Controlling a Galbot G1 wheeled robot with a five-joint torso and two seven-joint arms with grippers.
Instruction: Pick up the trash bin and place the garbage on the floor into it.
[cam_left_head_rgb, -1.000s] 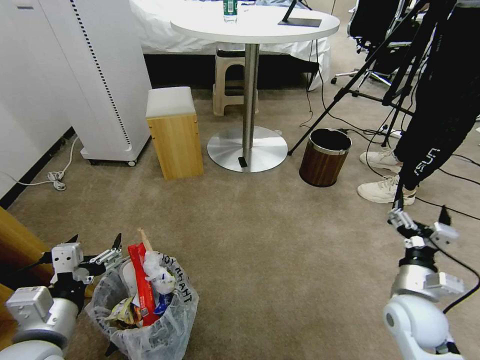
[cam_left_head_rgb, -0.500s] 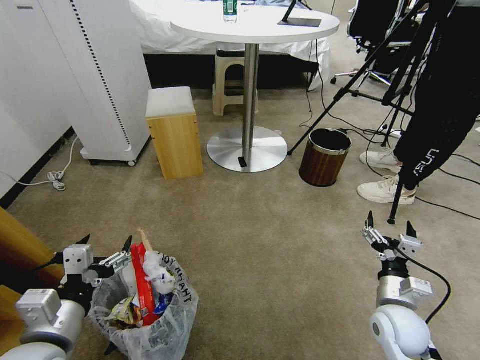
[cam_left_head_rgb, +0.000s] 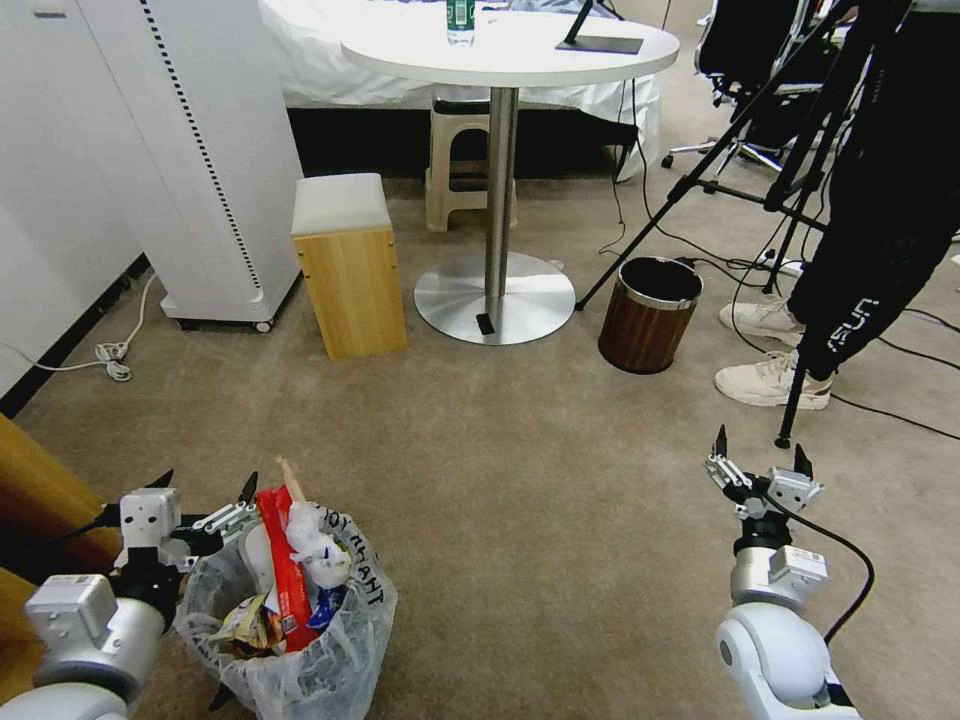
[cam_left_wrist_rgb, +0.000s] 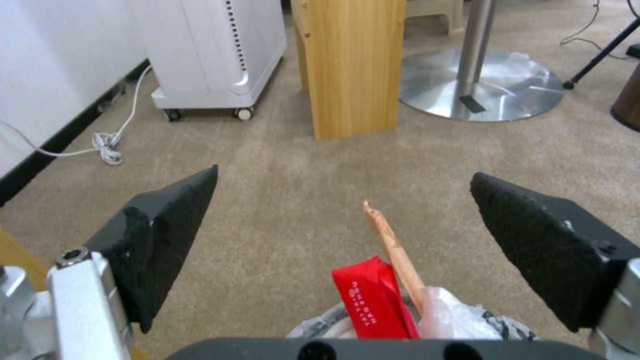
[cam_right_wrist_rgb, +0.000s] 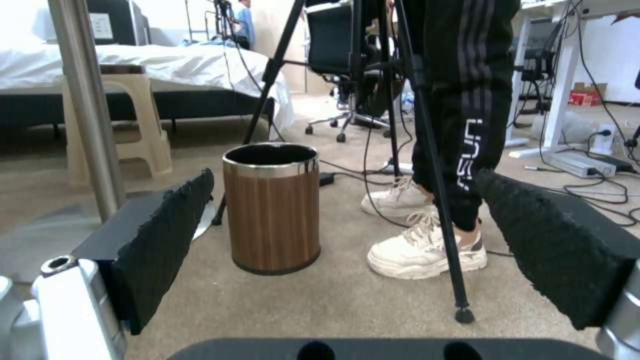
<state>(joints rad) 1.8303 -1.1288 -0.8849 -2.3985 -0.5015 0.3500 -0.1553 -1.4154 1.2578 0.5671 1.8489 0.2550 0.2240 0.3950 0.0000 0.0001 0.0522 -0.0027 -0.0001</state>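
Note:
The trash bin (cam_left_head_rgb: 300, 650), with a crinkled clear bag bearing black lettering, stands on the beige carpet floor (cam_left_head_rgb: 530, 480) at the lower left. Garbage fills it: a red wrapper (cam_left_head_rgb: 283, 570), a wooden stick (cam_left_head_rgb: 289, 475), white tissue (cam_left_head_rgb: 315, 545) and a snack packet (cam_left_head_rgb: 240, 625). My left gripper (cam_left_head_rgb: 205, 483) hovers open at the left side of the bin's rim. In the left wrist view the left gripper (cam_left_wrist_rgb: 344, 174) has the red wrapper (cam_left_wrist_rgb: 370, 297) and wooden stick (cam_left_wrist_rgb: 393, 245) poking up between its fingers, untouched. My right gripper (cam_left_head_rgb: 760, 450) is open over bare carpet at the lower right.
A brown wood-grain bin (cam_left_head_rgb: 648, 315) (cam_right_wrist_rgb: 272, 207) stands ahead of the right gripper (cam_right_wrist_rgb: 345, 174). A person's white shoes (cam_left_head_rgb: 770, 380) and a tripod leg (cam_left_head_rgb: 795, 400) are close on the right. Behind stand a round table's base (cam_left_head_rgb: 495, 297), a wooden box stool (cam_left_head_rgb: 350, 265) and a white appliance (cam_left_head_rgb: 200, 150).
My right arm has moved down and to the left, its gripper staying open. My left gripper has shifted slightly beside the bin. The bin and its contents have not moved.

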